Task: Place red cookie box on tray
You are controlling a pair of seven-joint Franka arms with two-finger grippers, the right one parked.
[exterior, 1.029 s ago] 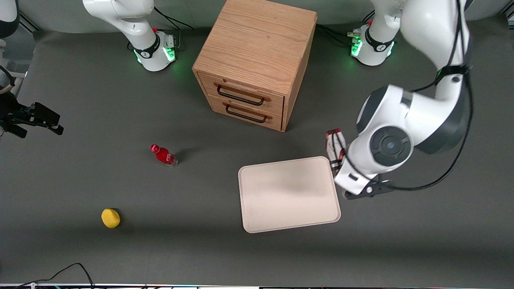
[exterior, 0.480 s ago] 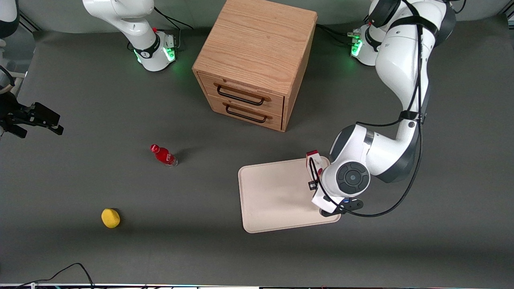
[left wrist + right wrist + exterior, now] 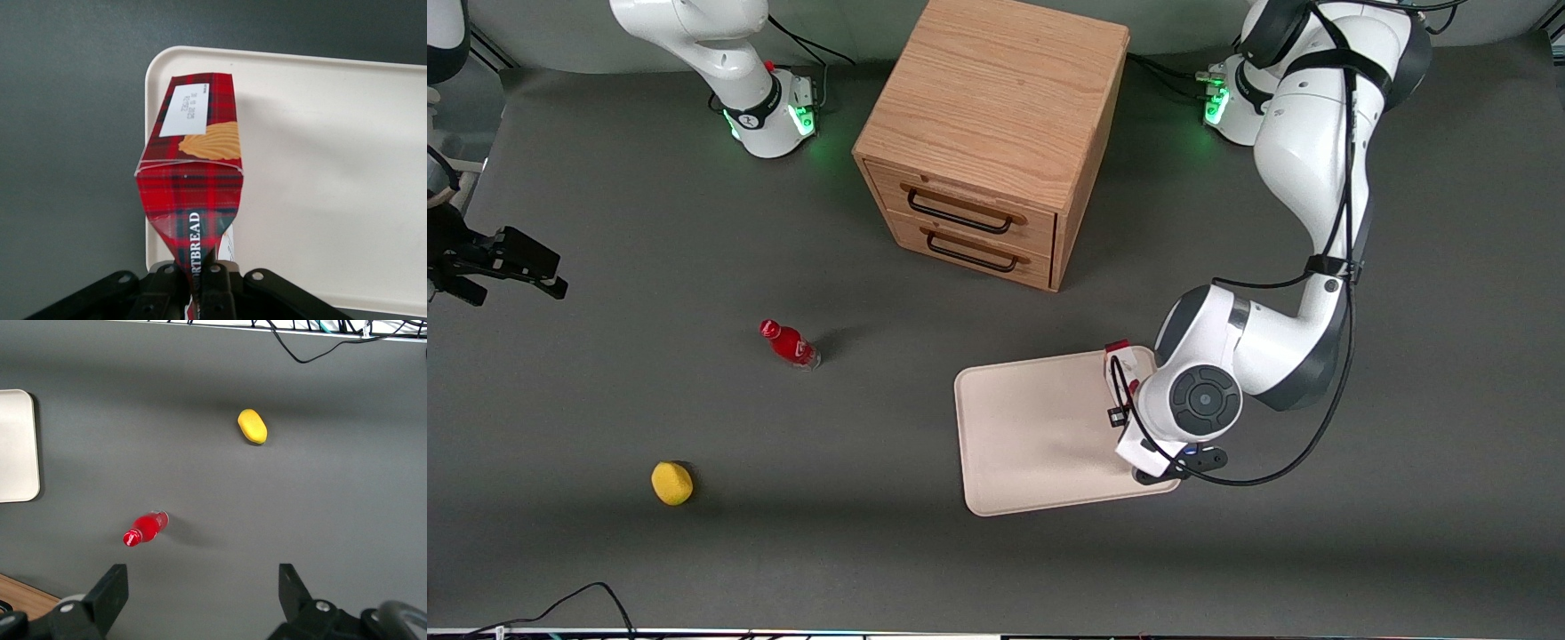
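The red cookie box (image 3: 193, 160), tartan red with a white label and a tan cookie picture, is pinched at one squashed end by my left gripper (image 3: 200, 270), which is shut on it. The box reaches out over a corner of the cream-white tray (image 3: 320, 167), along one of its short edges. From the front, only the tip of the box (image 3: 1119, 354) shows past the wrist, over the tray (image 3: 1040, 427) at the edge nearest the working arm's end. The wrist hides the fingers there. Whether the box touches the tray I cannot tell.
A wooden two-drawer cabinet (image 3: 991, 133) stands farther from the front camera than the tray. A small red bottle (image 3: 789, 344) and a yellow object (image 3: 671, 483) lie toward the parked arm's end of the table. A black cable (image 3: 596, 594) curls at the table's front edge.
The left arm has carried the box from beside the tray to over the tray's edge and come lower. In the last half second it barely shifted.
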